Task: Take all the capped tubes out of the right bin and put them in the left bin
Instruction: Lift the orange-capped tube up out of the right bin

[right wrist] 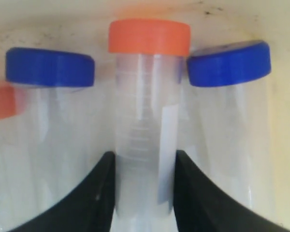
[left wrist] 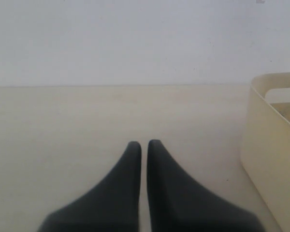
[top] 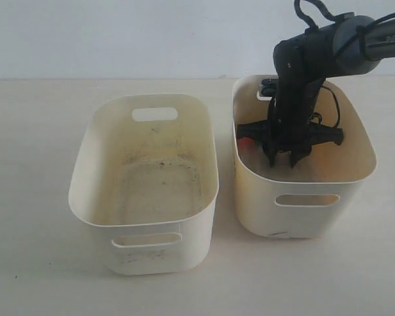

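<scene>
My right gripper (top: pixel 284 160) reaches down inside the right bin (top: pixel 303 220). In the right wrist view its fingers (right wrist: pixel 99 193) press on both sides of a clear capped tube (right wrist: pixel 142 130) with an orange cap and a white label. A blue-capped tube (right wrist: pixel 50 66) lies on one side of it, another blue-capped tube (right wrist: pixel 228 63) on the other, and the cap of another orange tube (right wrist: pixel 1 100) shows at the frame edge. An orange cap (top: pixel 245 140) peeks out beside the gripper. The left bin (top: pixel 145 253) holds no tubes. My left gripper (left wrist: pixel 144 143) is shut over bare table, holding nothing.
The two bins stand side by side on a pale table with a narrow gap between them. The left bin's floor is smudged dark. A cream bin wall (left wrist: pixel 273 145) stands close beside the left gripper. A white wall (top: pixel 118 33) runs behind the table.
</scene>
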